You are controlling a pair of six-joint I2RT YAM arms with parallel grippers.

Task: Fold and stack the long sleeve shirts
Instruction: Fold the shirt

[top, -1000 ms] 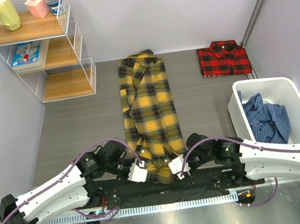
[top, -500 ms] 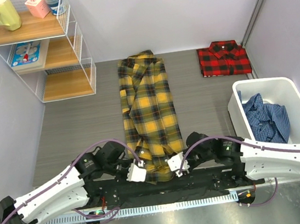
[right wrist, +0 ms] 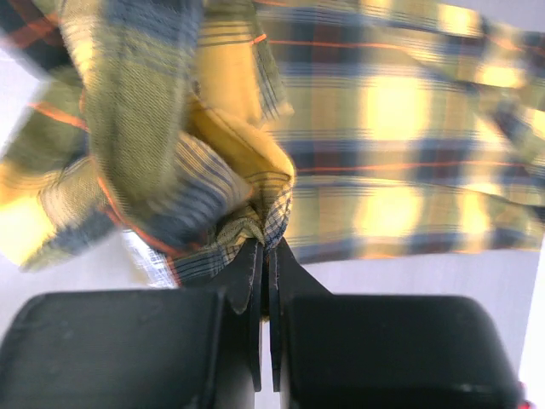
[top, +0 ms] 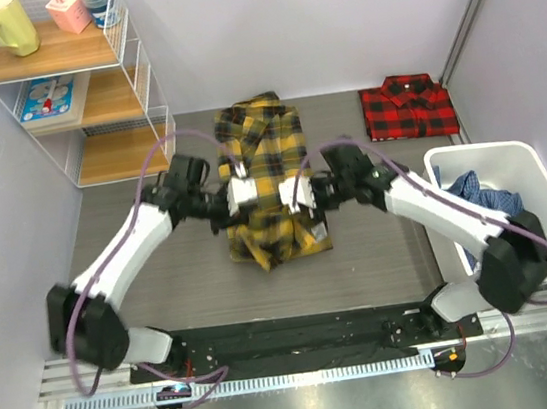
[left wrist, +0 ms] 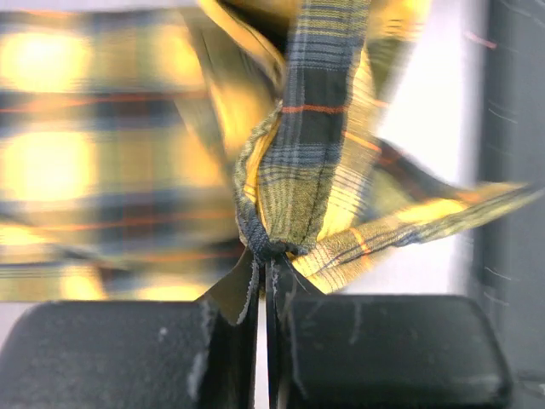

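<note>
The yellow plaid shirt (top: 268, 180) lies in the middle of the table, its lower part lifted and doubled over toward the collar. My left gripper (top: 238, 191) is shut on the shirt's hem at the left side; the pinched cloth (left wrist: 294, 183) shows above the jaws. My right gripper (top: 292, 192) is shut on the hem at the right side, with bunched cloth (right wrist: 204, 183) above the jaws. The red-and-black shirt (top: 408, 106) lies folded at the far right of the table.
A white bin (top: 501, 205) holding a blue garment (top: 487, 217) stands at the right. A wire shelf unit (top: 71, 85) with a yellow jug and small items stands at the far left.
Both grippers have carried the shirt's bottom hem from the near edge up toward the middle of the table, so the shirt now lies doubled over and shorter.
</note>
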